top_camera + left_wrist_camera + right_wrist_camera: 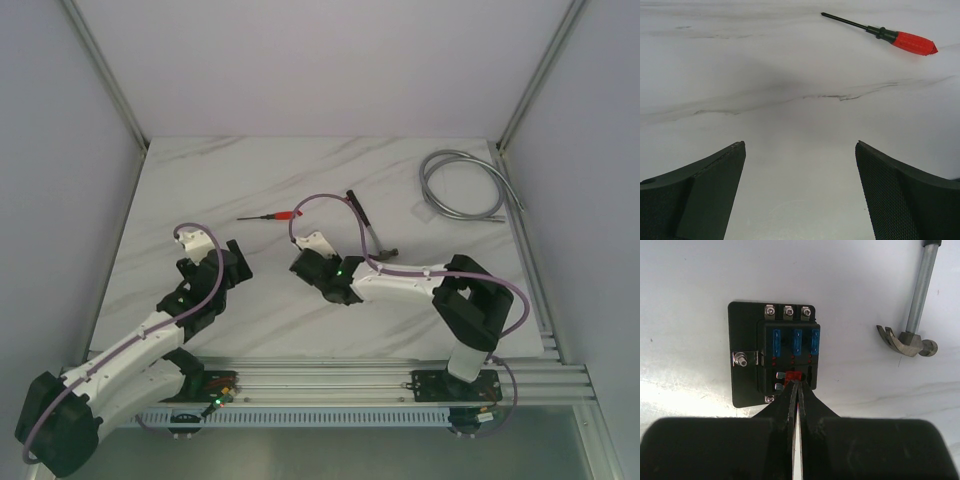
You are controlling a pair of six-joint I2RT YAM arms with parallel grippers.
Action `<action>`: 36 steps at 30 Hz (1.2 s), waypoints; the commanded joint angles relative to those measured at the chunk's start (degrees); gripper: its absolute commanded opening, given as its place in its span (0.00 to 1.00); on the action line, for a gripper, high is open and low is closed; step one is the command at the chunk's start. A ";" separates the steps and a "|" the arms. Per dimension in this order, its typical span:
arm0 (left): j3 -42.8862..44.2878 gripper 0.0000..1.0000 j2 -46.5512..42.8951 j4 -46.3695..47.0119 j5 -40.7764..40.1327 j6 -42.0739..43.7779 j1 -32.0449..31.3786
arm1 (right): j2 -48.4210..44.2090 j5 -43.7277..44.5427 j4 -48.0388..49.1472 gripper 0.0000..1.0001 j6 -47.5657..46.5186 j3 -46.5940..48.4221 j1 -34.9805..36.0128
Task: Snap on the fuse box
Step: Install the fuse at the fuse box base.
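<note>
The fuse box (pixel 772 352) is a black block on a black base plate, lying flat on the white marble table, with three blue fuses (pixel 797 339) in its far row. My right gripper (pixel 799 381) comes down on its near edge, fingers pressed together on a small red fuse (pixel 794 375) whose two metal prongs point left. In the top view the right gripper (pixel 305 265) covers the box. My left gripper (pixel 235 262) hovers to the left over bare table, and in its wrist view this left gripper (pixel 800 144) stands wide open with nothing in it.
A red-handled screwdriver (pixel 275 216) (pixel 910 42) lies beyond the left gripper. A metal claw hammer (pixel 372 232) (pixel 910 340) lies just right of the fuse box. A coiled grey cable (pixel 462 190) sits at the back right. Frame rails border the table.
</note>
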 commanded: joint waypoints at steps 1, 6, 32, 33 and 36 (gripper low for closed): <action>-0.06 1.00 -0.66 -1.45 -0.52 -0.35 0.23 | 1.12 1.16 0.96 0.00 -1.06 1.85 0.74; -0.13 1.00 -0.98 -1.46 -0.52 -0.38 0.26 | 1.41 1.27 1.25 0.00 -1.76 2.10 1.08; -0.18 1.00 -1.04 -1.45 -0.25 -0.36 0.25 | -10.46 -16.28 10.88 0.47 13.14 -9.45 -9.44; -0.15 1.00 -1.03 -1.42 -0.25 -0.33 0.27 | -10.25 -16.21 10.98 0.46 13.18 -9.55 -9.49; -0.17 1.00 -0.89 -1.44 -0.26 -0.38 0.26 | -9.75 -16.56 11.33 0.45 13.14 -9.68 -9.53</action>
